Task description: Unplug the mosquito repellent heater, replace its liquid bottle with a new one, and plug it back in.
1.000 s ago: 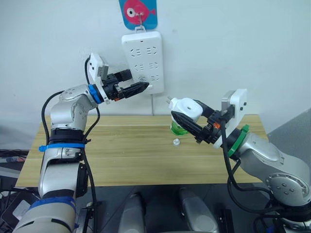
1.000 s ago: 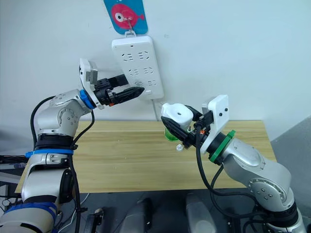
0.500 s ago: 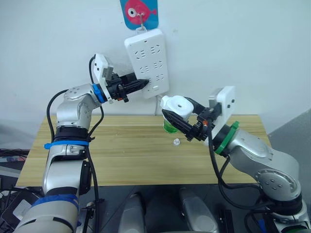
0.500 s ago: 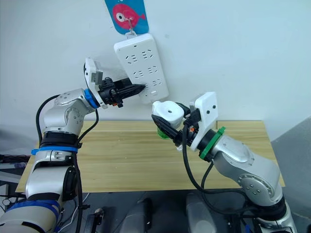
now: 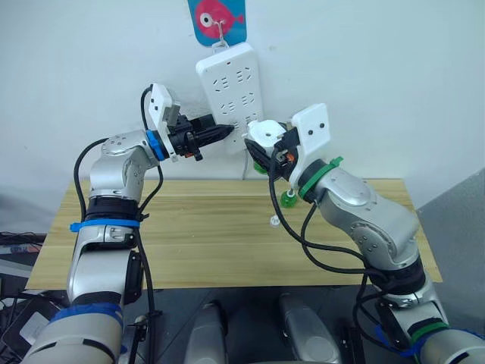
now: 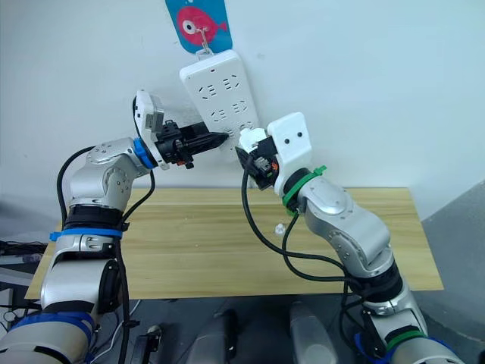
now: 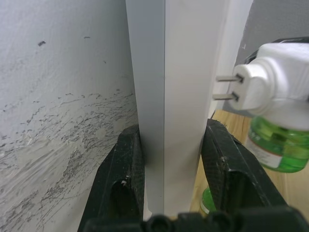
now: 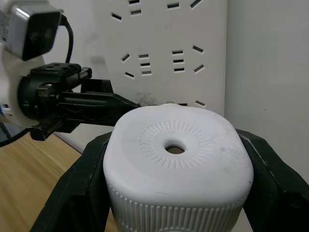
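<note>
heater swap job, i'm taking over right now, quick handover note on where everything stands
Left end effector: shut on the power strip, steadying its lower edge.
Right end effector: shut on the heater, green bottle fitted underneath.
Prongs face the strip, close but not inserted.
Another green bottle and a small white cap are on the table.
Left: plug the heater in.

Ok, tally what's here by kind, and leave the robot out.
Heater: 1
Green bottles: 2, the fitted bottle and the loose bottle
Power strip: 1
White cap: 1
Fish sign: 1
Table: 1
Total: 7
</note>
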